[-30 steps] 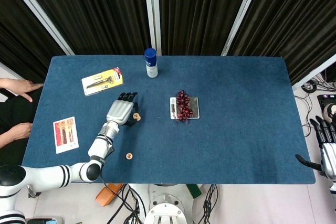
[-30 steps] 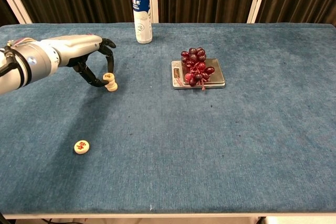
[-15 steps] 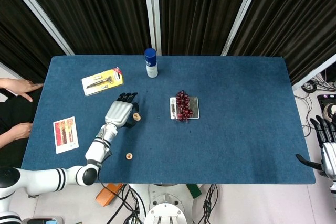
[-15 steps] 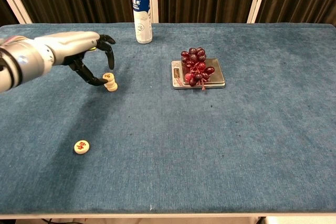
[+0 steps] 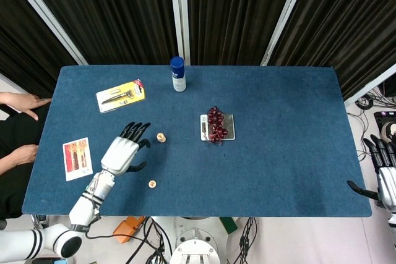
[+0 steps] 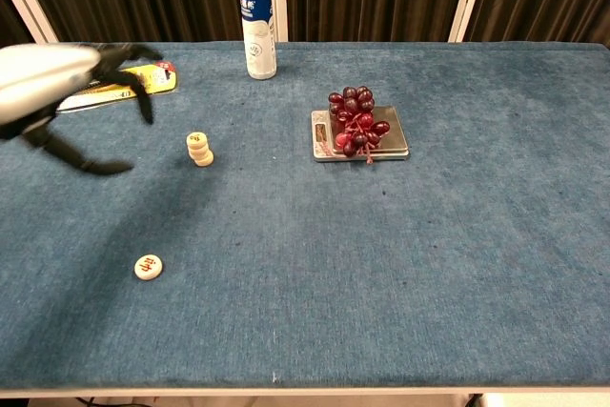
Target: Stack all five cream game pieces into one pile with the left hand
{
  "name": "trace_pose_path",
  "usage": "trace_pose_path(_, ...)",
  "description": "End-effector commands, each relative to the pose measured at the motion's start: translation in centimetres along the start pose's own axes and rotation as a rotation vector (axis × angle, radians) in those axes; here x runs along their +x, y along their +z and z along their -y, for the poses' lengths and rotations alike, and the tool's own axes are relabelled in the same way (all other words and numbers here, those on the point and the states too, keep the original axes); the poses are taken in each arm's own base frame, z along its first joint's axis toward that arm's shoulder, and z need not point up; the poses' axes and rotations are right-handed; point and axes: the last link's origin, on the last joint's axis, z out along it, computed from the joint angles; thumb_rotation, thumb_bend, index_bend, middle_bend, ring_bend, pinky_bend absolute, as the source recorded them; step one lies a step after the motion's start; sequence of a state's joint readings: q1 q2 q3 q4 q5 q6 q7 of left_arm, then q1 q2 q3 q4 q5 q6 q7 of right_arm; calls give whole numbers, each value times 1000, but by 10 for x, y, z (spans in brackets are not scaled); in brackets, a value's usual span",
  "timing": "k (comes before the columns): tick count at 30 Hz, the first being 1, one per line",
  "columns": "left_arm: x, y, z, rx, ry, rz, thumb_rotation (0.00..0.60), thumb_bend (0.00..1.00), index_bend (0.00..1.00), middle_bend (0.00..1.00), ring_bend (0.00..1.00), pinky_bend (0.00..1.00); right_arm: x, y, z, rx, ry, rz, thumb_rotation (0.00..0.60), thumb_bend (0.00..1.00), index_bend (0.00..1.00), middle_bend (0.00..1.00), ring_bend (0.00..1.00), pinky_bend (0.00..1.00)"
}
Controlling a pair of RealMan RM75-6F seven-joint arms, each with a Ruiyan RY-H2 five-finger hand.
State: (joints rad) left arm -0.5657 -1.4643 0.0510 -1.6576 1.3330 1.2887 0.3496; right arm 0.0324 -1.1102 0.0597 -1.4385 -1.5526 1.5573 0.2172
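A short pile of cream game pieces stands on the blue table left of the middle. One more cream piece with a red mark lies flat nearer the front edge. My left hand hovers to the left of the pile, apart from it, fingers spread and holding nothing. It is blurred in the chest view. My right hand hangs off the table's right edge, fingers apart, empty.
A blue-capped white bottle stands at the back. Red grapes lie on a small scale at the middle. A yellow packaged tool and a card lie left. A person's hands rest at the left edge.
My left hand has let go of the pile and drawn back to the left and toward the front edge. The pile stays standing. The loose piece has not moved.
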Motion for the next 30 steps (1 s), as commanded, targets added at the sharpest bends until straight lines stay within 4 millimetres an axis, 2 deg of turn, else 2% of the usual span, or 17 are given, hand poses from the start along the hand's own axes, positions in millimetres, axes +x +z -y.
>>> trace_pose_path(1,-9,-24,1,-14,-4,17,600,225,393,8,0,0,6,-2,2,6,-11,-25,600,175,0,45,0,10)
trace_pose_path(7,-29,-39,-4,-29,-11,56,600,206,393,0,0,0,19,-6,6,10,-33,-65,600,174,0,43,0,8)
trace_pose_path(12,-49,-45,-7,-37,-4,111,600,200,393,0,0,0,16,-9,9,13,-42,-33,600,175,0,43,0,8)
trace_pose_path(19,-59,-40,-15,-49,1,125,600,202,393,0,0,0,10,-9,12,16,-40,-9,600,175,0,43,0,8)
trace_pose_path(30,-69,-28,-26,-59,-1,155,600,261,407,0,0,0,2,-9,14,20,-36,12,600,174,0,43,0,8)
